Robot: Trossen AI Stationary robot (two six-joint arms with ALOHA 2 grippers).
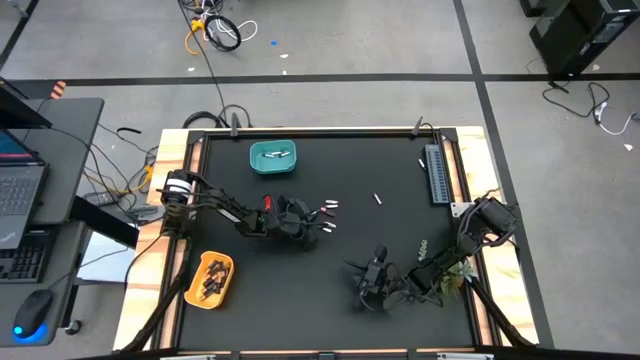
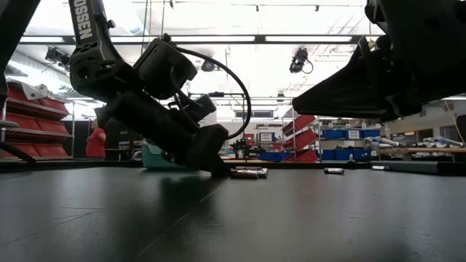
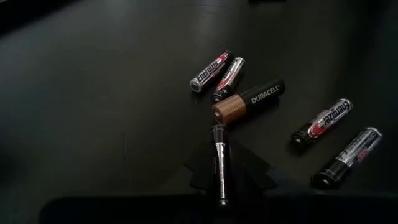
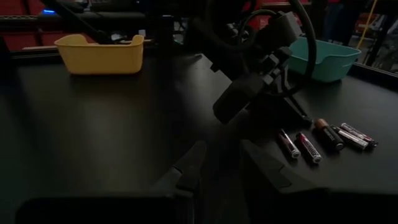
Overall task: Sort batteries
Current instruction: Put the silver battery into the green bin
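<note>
My left gripper [image 3: 219, 186] is low over the table's middle [image 1: 303, 228], shut on a slim silvery battery [image 3: 219, 163]. Just beyond its tips several loose batteries lie on their sides: two slim red-and-silver ones [image 3: 216, 71], a thicker black-and-copper one [image 3: 249, 102] and two more slim ones [image 3: 339, 140]. Another battery [image 1: 378, 198] lies alone farther right. The teal bin [image 1: 272, 157] and the yellow bin [image 1: 210, 280] each hold batteries. My right gripper [image 4: 224, 165] is open, hovering near the table's near right [image 1: 368, 280], touching nothing. My left gripper pinches the slim silvery battery between its two fingers [image 3: 247, 169]; the battery lies along the fingers, and its end cap [image 3: 218, 130] sticks out past the tips. The fingers slant down from the table's left, with their tips [image 2: 217, 169] at table height. Whether the battery rests on the table I cannot tell.
A grey ribbed strip [image 1: 437, 172] lies along the table's right edge. Wooden rails frame the black table top [image 1: 400, 150]. A desk with a laptop and mouse stands left of the table. Bare black surface lies between the two grippers and ahead of the yellow bin.
</note>
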